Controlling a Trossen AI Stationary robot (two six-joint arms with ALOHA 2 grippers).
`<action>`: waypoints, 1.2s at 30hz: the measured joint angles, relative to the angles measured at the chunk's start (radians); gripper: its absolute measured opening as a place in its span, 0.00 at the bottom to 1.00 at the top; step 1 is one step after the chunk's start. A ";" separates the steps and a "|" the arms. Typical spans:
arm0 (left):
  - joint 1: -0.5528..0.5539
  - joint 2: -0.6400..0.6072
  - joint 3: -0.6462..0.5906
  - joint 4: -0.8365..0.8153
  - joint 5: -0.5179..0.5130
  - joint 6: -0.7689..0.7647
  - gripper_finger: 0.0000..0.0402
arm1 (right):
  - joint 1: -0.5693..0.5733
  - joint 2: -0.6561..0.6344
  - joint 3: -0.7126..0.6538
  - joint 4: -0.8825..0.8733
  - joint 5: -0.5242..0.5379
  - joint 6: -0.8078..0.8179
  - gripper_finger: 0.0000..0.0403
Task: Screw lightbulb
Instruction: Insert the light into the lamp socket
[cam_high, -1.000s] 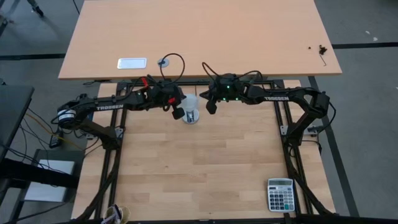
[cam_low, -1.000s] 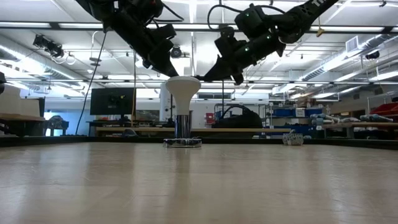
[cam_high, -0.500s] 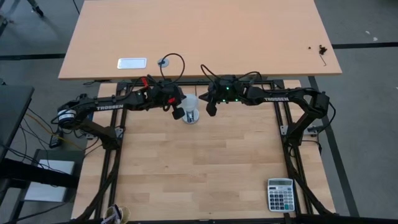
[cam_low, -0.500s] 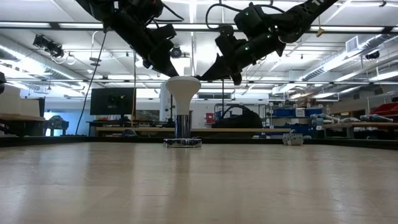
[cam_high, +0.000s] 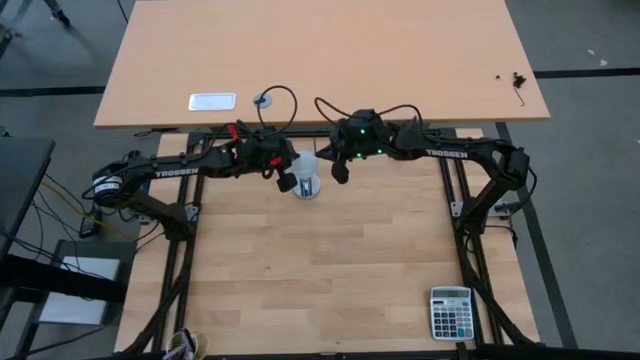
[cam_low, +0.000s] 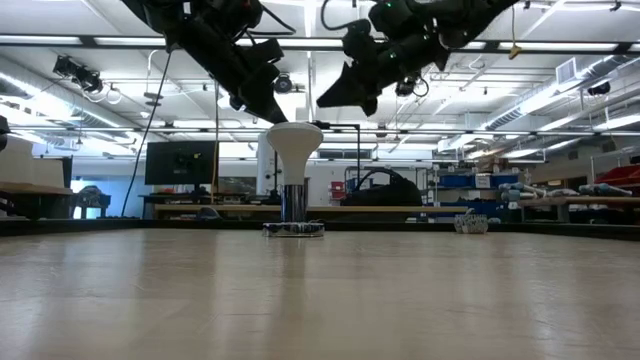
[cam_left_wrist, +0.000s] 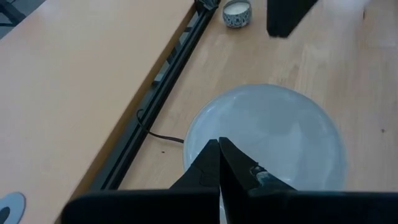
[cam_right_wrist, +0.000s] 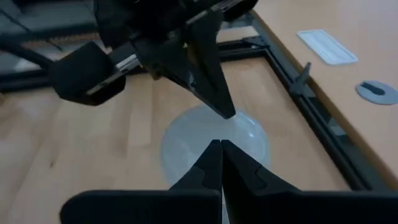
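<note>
Bulb (cam_low: 294, 140) upright in its socket (cam_low: 293, 229), left of centre in the low view and upper middle of the worktop (cam_high: 330, 280) from above, and neither gripper has hold of it. What has changed in the last second is the right arm: its gripper (cam_low: 333, 98) has lifted and drawn off almost straight up the low frame, so where it sat just beside the bulb's head there is now clear daylight between them. From above, that arm's wrist has moved a touch up the frame, the gripper (cam_high: 340, 172) hanging just right of the bulb (cam_high: 306, 174). Its jaws are pinched shut on nothing; in its own wrist view the two dark fingers (cam_right_wrist: 211, 163) meet in a single seam with the pale dome (cam_right_wrist: 214, 146) beyond them.

Left gripper (cam_low: 272, 110) has not stirred over the same second. It hangs just above and left of the bulb's head, jaws shut and empty, the closed tips (cam_left_wrist: 219, 163) poised over the white dome (cam_left_wrist: 267, 143) in its wrist view.

To my eye this looks like letting go after a turn: bulb seated and standing by itself, right arm backing away. Whether it is fully tight I cannot tell from here, and another twist may yet be wanted
</note>
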 joint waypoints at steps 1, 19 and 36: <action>0.000 0.000 0.000 0.000 0.000 0.000 0.00 | 0.002 0.000 0.014 -0.031 0.016 -0.012 0.02; 0.000 0.000 0.000 0.001 0.000 0.002 0.00 | -0.001 0.049 -0.050 0.007 0.095 0.025 0.02; 0.000 0.000 0.000 -0.005 -0.003 0.003 0.00 | 0.049 0.064 -0.052 0.016 0.042 0.048 0.02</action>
